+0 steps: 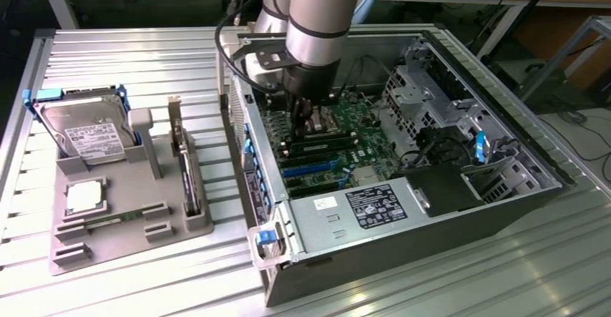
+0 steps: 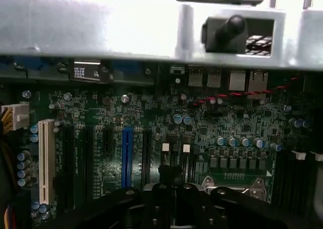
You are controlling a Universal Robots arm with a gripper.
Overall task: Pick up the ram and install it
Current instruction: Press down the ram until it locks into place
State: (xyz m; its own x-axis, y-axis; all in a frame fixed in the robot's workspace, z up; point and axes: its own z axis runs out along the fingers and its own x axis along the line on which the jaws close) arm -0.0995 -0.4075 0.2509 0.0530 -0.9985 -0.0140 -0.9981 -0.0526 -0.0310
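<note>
Black gripper (image 2: 171,198) parts are sitting closest to the wrist camera, shut and hanging low over the green motherboard (image 2: 151,138), just beside its processor socket (image 2: 234,181). From the exterior view, the arm (image 1: 315,16) is reaching down into the open computer case (image 1: 401,210) on the desk (image 1: 124,52). Whether the ram is sitting between the fingers I cannot tell. At nine o'clock from the case, a grey tray (image 1: 124,227) is holding a hard drive (image 1: 86,134) and a square silver chip (image 1: 84,197).

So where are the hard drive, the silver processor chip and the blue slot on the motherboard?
hard drive (image 1: 84,137), exterior view, on its white label.
silver processor chip (image 1: 84,197), exterior view, middle of its top.
blue slot (image 2: 127,156), wrist view, midway along its length.
</note>
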